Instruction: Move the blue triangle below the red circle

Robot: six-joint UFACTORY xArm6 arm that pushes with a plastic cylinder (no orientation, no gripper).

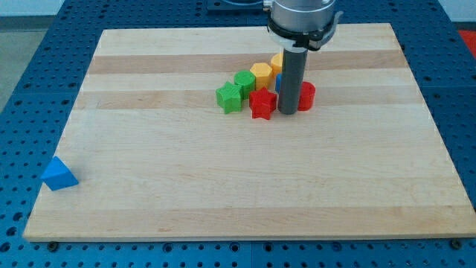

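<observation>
— Near the board's (149,186) lower left corner, what do we see?
— We see the blue triangle (59,174), alone, well apart from the cluster.
— And our rod?
— We see my tip (287,112) down between the red star (262,103) and the red circle (306,97), just beside both. It is a bare rod, with no fingers to open or close.
— What else is in the cluster?
— Two green blocks (230,97), a yellow hexagon (261,74), an orange block (277,64); something blue sits behind the rod, mostly hidden.

A straight dark grey rod (287,82) hangs beneath a silver collar (301,18)
</observation>
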